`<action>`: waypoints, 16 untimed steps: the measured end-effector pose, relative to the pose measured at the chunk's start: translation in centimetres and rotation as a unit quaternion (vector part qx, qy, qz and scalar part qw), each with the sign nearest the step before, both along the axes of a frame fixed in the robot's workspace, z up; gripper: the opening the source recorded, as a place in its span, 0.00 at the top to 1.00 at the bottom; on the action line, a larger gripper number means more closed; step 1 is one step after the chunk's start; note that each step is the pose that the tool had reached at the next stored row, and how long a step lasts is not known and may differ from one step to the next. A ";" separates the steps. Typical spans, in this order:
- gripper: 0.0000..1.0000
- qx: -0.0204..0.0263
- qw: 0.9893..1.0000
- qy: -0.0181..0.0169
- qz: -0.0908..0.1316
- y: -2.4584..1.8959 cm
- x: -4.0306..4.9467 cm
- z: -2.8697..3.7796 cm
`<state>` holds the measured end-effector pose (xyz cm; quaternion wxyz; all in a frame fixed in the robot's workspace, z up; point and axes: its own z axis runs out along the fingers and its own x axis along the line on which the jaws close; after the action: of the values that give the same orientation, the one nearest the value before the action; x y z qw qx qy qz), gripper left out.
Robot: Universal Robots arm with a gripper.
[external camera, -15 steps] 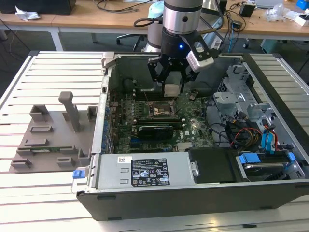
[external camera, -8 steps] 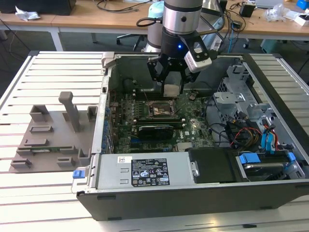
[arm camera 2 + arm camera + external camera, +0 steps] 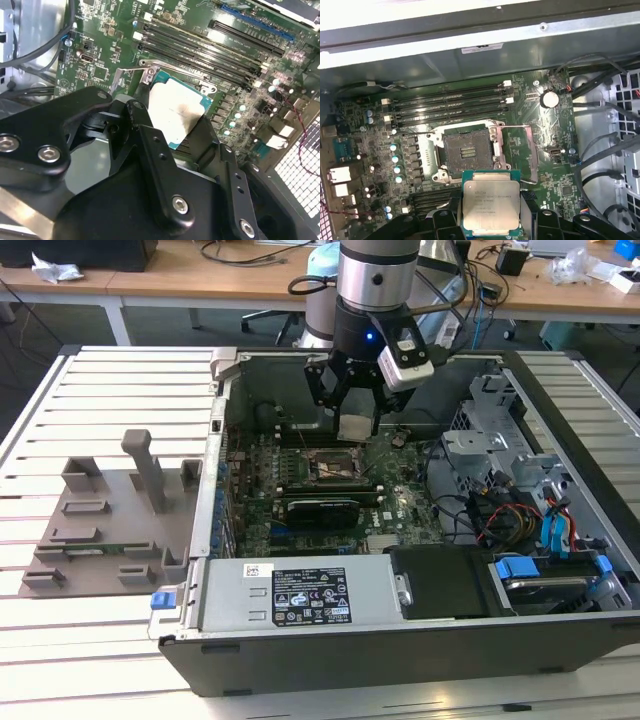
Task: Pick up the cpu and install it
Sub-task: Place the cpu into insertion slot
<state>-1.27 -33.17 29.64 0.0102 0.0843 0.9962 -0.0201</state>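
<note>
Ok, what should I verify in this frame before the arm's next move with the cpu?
1. cpu clamped in gripper: ok.
2. socket empty: ok.
3. retention frame swung open: ok.
4. cpu seated in socket: not ok, it hangs above the motherboard.
5. cpu squared to socket: cannot tell.

One cpu [image 3: 491,207], one socket [image 3: 467,151] (and one case [image 3: 400,655]).
</note>
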 end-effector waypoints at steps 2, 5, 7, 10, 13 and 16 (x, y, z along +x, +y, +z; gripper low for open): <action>0.45 0.000 1.000 0.000 -0.008 0.00 0.00 -0.01; 0.45 -0.001 1.000 0.000 -0.018 0.00 0.00 -0.03; 0.45 -0.001 1.000 0.000 -0.026 0.00 0.00 -0.03; 0.45 -0.002 0.999 0.000 -0.038 0.00 0.00 -0.04; 0.45 -0.002 0.999 0.000 -0.049 0.00 0.00 -0.05; 0.45 -0.003 0.998 0.000 -0.058 0.00 0.00 -0.04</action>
<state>-1.27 -33.18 29.60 0.0093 0.1420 0.9896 -0.0233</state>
